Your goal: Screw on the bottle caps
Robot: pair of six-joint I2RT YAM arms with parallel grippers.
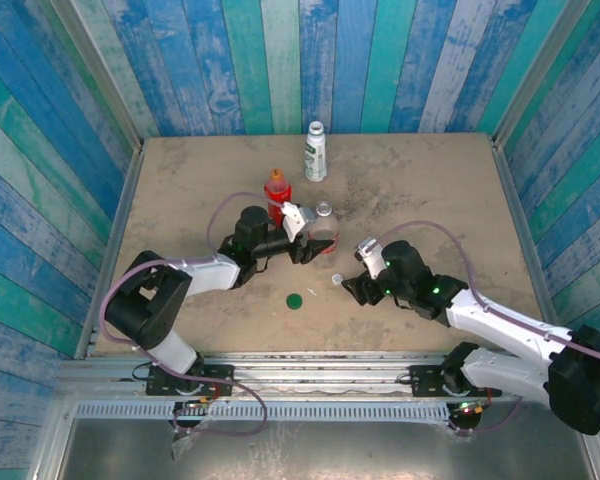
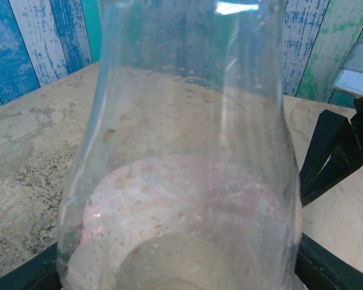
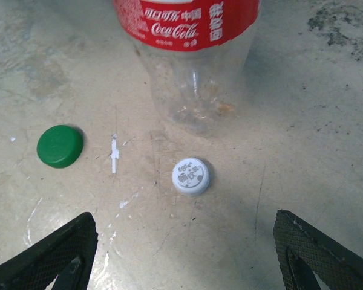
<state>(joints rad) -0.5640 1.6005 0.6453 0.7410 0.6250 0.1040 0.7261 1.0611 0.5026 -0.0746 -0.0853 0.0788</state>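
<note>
The clear bottle (image 1: 324, 222) with a red label (image 3: 190, 21) stands upright at mid-table, its neck bare. My left gripper (image 1: 315, 232) reaches in from the left and is shut on it. In the left wrist view the bottle's clear wall (image 2: 187, 151) looms right in front of the lens, with dark fingers (image 2: 323, 269) at its sides. The white cap (image 3: 190, 176) lies flat on the table just in front of the bottle. My right gripper (image 3: 187, 254) hovers over it, open, one finger on each side and neither touching it. The green cap (image 3: 60, 145) lies to the left.
A red bottle (image 1: 277, 197) with an orange cap (image 1: 276, 176) stands just left of and behind the clear one. A white-labelled bottle (image 1: 316, 155) stands further back. Raised wall edges (image 1: 120, 230) bound the table (image 1: 430, 190) left and right.
</note>
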